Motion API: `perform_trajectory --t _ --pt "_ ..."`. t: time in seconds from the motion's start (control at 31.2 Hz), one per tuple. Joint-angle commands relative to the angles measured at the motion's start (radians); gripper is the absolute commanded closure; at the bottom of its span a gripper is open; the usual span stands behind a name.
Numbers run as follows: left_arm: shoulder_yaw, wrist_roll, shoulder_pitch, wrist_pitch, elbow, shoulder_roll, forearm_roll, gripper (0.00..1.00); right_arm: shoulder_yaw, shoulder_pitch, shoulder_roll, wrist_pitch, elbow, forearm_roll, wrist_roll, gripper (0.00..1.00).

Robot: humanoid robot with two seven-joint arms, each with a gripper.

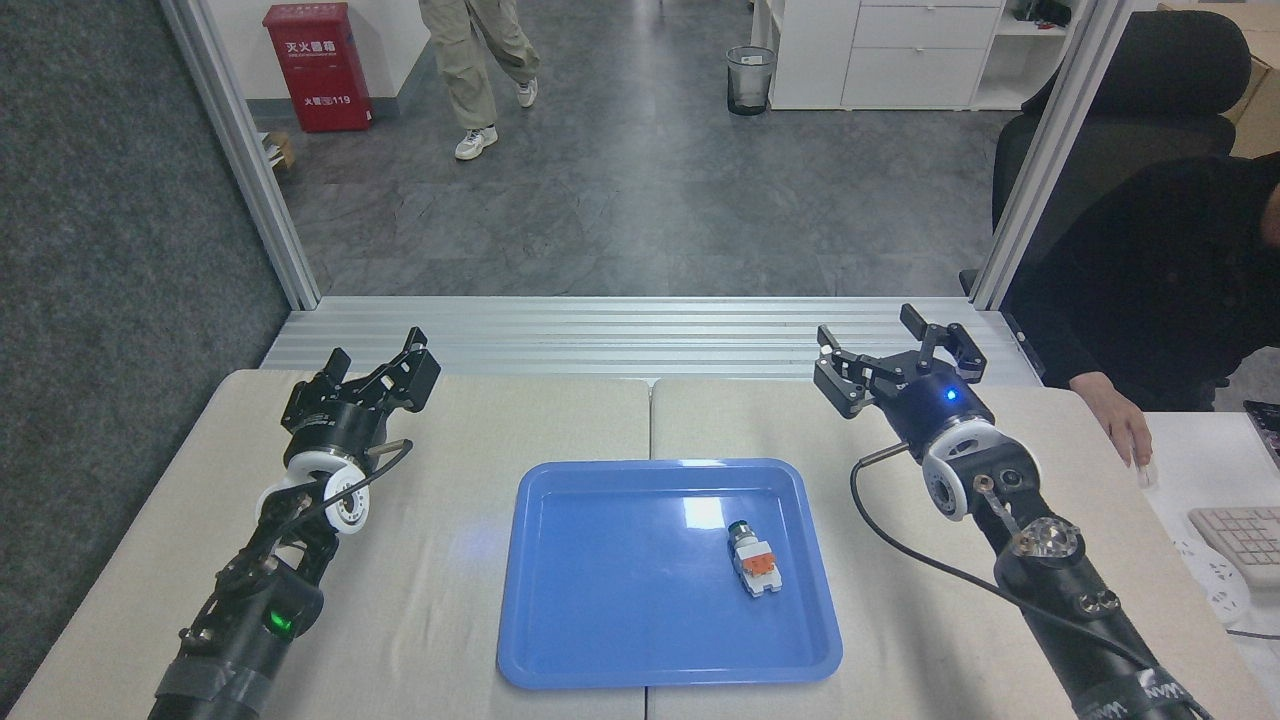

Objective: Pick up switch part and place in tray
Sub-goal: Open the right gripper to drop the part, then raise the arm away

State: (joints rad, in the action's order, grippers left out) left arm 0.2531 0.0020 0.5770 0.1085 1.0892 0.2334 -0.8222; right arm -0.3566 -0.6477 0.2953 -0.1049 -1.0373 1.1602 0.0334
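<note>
The right gripper [893, 362], a black clawed unit with a small blue light on its body, sits in the upper right of the frame with its fingers spread apart and nothing between them. It hangs over the far edge of the beige cloth-covered surface [1000, 600], well apart from the tray and up beside the ribbed aluminium sill [640, 340]. Its arm runs down toward the lower right corner, with a black cable looping off the wrist.

The left gripper [385, 372], also black, is in the middle left of the frame above the far left part of the surface; its fingers stand slightly apart and hold nothing. Its arm reaches back to the lower left corner, showing a white wrist ring and a green light.

The small push-button switch part [752, 558], with a white plastic block body, an orange middle piece and a dark round cap, lies on its side inside the large shallow glossy blue plastic tray [560, 600], in the tray's right half, cap end pointing toward the far rim. It touches neither gripper.

The tray rests at bottom centre of the frame.

At the right edge, a person in dark clothing rests a hand [1125, 425] on a white desk near a keyboard [1240, 540]. In the upper part of the frame, a person's legs [480, 60] cross the grey floor near a red cabinet [318, 66].
</note>
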Motion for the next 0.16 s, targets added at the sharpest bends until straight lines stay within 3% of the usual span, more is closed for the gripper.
perform_trajectory --t 0.0,0.13 --pt "0.000 0.000 0.000 0.000 0.000 0.000 0.000 0.00 0.042 -0.007 0.177 -0.006 0.131 -0.053 -0.035 0.01" --pt "0.000 0.000 0.000 0.000 0.000 0.000 0.000 0.00 0.050 0.005 0.186 0.001 0.129 -0.074 -0.047 0.01"
